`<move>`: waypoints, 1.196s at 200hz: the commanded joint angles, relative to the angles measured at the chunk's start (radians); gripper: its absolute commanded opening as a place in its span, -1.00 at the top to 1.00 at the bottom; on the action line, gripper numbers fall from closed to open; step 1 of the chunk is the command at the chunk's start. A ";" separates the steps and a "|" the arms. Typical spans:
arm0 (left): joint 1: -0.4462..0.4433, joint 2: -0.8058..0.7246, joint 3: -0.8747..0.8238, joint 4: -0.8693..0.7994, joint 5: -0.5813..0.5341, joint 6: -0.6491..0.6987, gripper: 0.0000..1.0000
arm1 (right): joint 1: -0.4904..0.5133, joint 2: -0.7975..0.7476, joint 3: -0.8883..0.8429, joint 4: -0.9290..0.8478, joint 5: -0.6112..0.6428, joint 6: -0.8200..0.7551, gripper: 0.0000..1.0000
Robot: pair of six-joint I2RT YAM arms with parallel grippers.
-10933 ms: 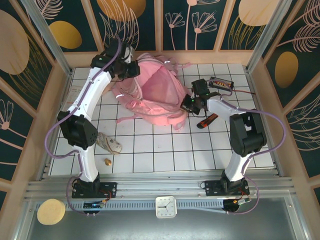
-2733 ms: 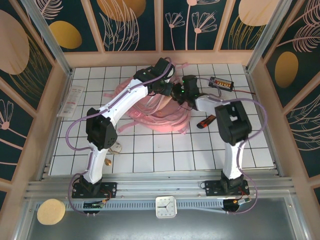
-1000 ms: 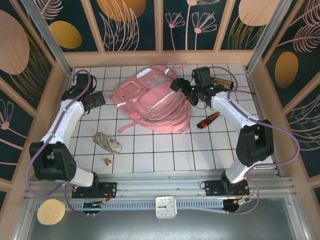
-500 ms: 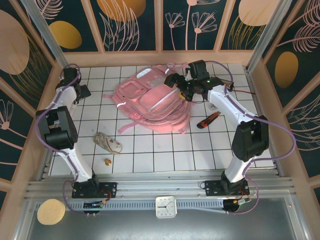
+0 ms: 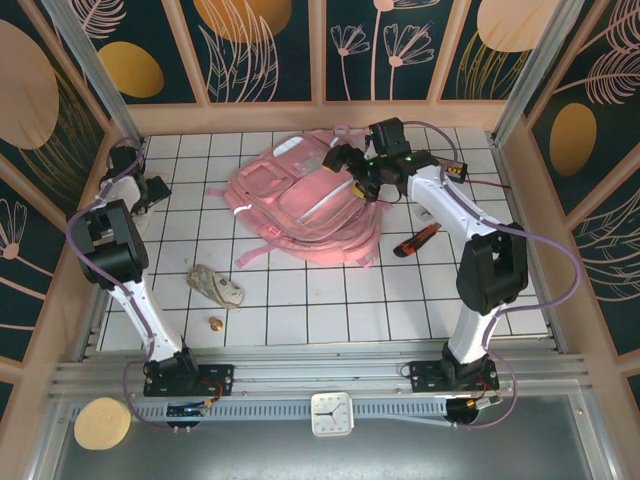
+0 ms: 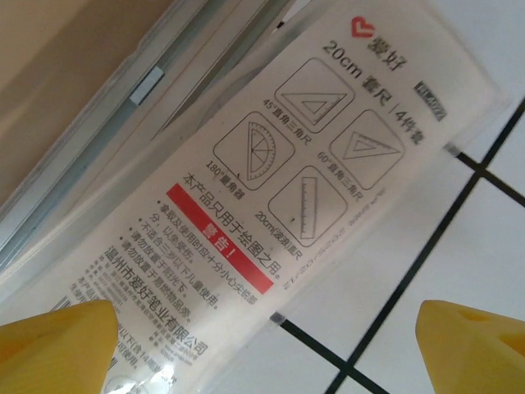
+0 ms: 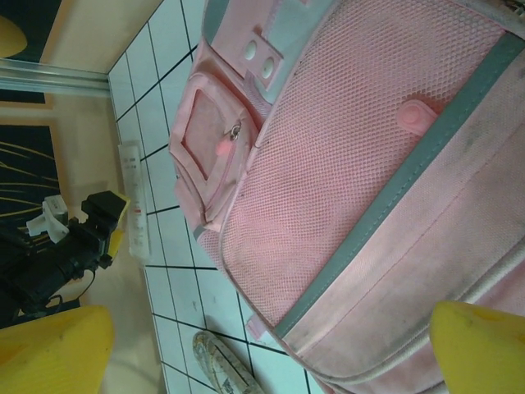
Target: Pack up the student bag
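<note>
The student bag (image 5: 300,205) lies flat on the white tiled surface (image 5: 330,310), in the upper middle of the overhead view, with its front pockets facing up. The right hand (image 5: 347,165) hangs over the bag's upper right part. Its yellow fingers (image 7: 57,349) are spread wide with nothing between them, above pink mesh and a grey strip. The left hand (image 5: 150,188) is far off at the upper left, by the wall, also spread wide and holding nothing. It is poised over a clear packet of rulers (image 6: 303,156) that lies on the tiles beside the edge rail. An orange cutter (image 5: 418,240) lies just right of the bag.
</note>
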 commanded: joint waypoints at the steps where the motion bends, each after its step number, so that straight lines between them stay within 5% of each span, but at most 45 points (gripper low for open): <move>1: 0.009 0.048 0.037 0.017 0.034 -0.010 -0.85 | 0.007 0.024 0.065 0.023 -0.013 0.025 -0.98; 78: -0.032 -0.035 -0.208 0.060 0.153 -0.037 -0.75 | 0.023 0.112 0.204 0.028 -0.019 0.026 -0.98; 140: -0.264 -0.272 -0.561 0.101 0.244 -0.163 -0.71 | 0.079 0.313 0.426 -0.054 -0.130 -0.048 -0.99; 191: -0.239 -0.592 -0.452 -0.139 0.255 -0.162 -0.78 | 0.198 0.633 0.850 -0.301 -0.340 -0.171 -0.98; 239: -0.080 -0.506 -0.468 -0.047 0.320 -0.163 -0.71 | 0.291 0.678 0.756 -0.099 -0.357 -0.148 -0.97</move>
